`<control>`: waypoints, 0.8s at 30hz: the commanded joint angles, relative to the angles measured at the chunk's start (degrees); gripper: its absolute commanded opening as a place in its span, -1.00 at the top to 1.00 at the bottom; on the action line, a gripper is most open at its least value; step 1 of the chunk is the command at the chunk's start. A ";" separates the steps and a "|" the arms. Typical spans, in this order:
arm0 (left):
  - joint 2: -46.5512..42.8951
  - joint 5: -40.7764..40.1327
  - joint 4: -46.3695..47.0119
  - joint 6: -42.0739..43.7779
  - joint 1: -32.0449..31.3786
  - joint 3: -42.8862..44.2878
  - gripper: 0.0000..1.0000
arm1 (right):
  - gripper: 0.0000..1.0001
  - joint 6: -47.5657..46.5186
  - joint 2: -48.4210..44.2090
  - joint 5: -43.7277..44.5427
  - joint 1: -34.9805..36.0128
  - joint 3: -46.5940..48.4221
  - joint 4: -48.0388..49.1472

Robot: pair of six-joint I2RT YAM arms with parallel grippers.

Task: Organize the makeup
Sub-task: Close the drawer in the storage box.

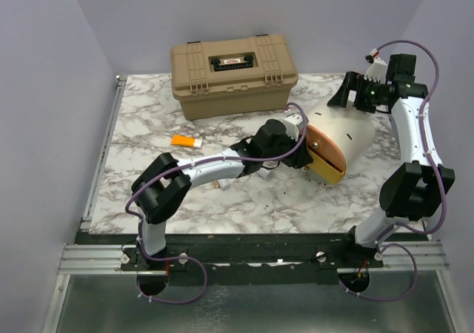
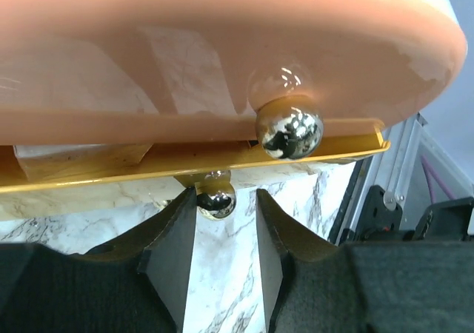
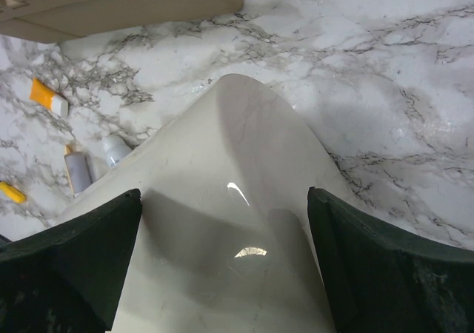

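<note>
Cream makeup organizer, L gripper (ajar) by drawer knob

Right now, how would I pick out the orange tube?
Find the big tan hard case at the back. Just in front of its left end lies the orange tube. Unlike the pale tubes nearby, it is bright orange with a white cap.
</note>
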 commanded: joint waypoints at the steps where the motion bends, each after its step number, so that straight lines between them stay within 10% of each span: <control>1: 1.71 -3.16 6.09 -3.16 -1.99 -0.09 0.22 | -0.90 1.38 -1.04 0.58 0.87 -1.65 -4.40; 24: 6.45 -15.57 10.36 -1.78 -4.10 1.69 0.21 | -0.90 3.07 -3.65 -0.73 0.87 -3.79 -1.95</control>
